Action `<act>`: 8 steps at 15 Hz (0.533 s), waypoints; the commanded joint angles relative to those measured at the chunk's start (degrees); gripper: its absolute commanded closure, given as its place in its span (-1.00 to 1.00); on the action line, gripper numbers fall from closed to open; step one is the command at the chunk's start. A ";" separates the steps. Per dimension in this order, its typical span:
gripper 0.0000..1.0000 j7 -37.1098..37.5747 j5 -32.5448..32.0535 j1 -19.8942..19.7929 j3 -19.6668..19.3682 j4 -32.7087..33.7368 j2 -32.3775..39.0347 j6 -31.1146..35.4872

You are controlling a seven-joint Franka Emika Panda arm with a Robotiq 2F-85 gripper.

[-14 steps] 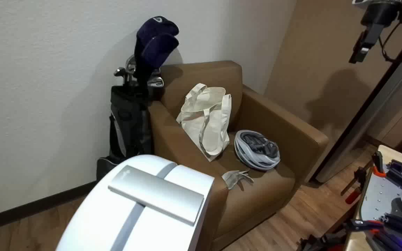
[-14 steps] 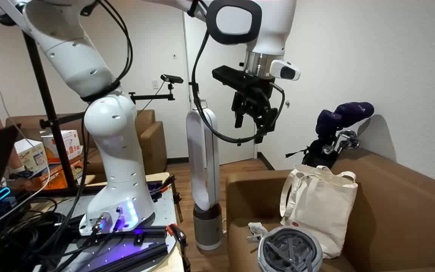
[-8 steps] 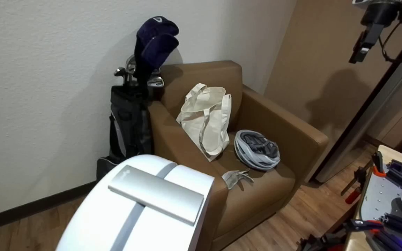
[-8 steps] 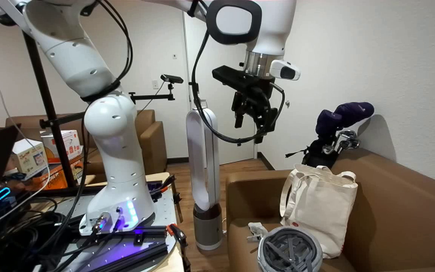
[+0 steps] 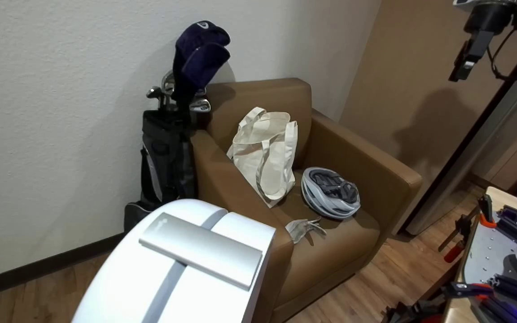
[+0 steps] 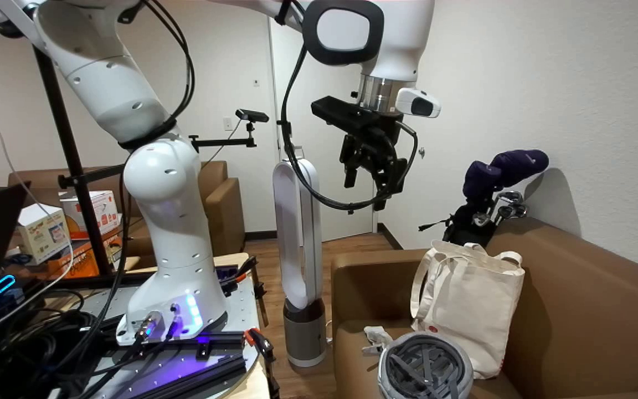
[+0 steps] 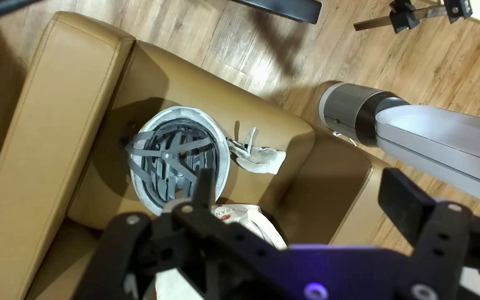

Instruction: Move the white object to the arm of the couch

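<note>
Several whitish things lie on the brown armchair's seat, and I cannot tell which one the task means. A small white glove (image 5: 302, 229) lies near the front, also seen in the wrist view (image 7: 261, 159). A white-grey helmet (image 5: 323, 197) lies upside down beside it (image 7: 223, 154). A cream tote bag (image 6: 471, 305) leans against the backrest. One couch arm (image 7: 48, 125) is at the left of the wrist view, the other arm (image 7: 354, 208) at the right. My gripper (image 7: 302, 187) is open and empty, high above the seat; it shows in both exterior views (image 6: 365, 191) (image 5: 461, 69).
A tall white fan (image 6: 297, 238) stands on the floor just outside an arm of the chair; its top (image 5: 182, 273) is close to the camera. A golf bag (image 5: 168, 152) stands behind the chair. The robot's table (image 6: 241, 366) has clamps at its edge.
The arm, gripper and things on the chair have not moved. The person at the left edge of an exterior view has shifted left, mostly out of view.
</note>
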 commanded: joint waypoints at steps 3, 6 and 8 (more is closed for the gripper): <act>-1.00 -2.33 6.69 1.63 3.94 -1.34 6.70 7.13; -1.00 -1.06 1.20 -3.10 2.84 0.05 0.61 -0.08; -1.00 -1.06 1.20 -3.10 2.84 0.06 0.61 -0.08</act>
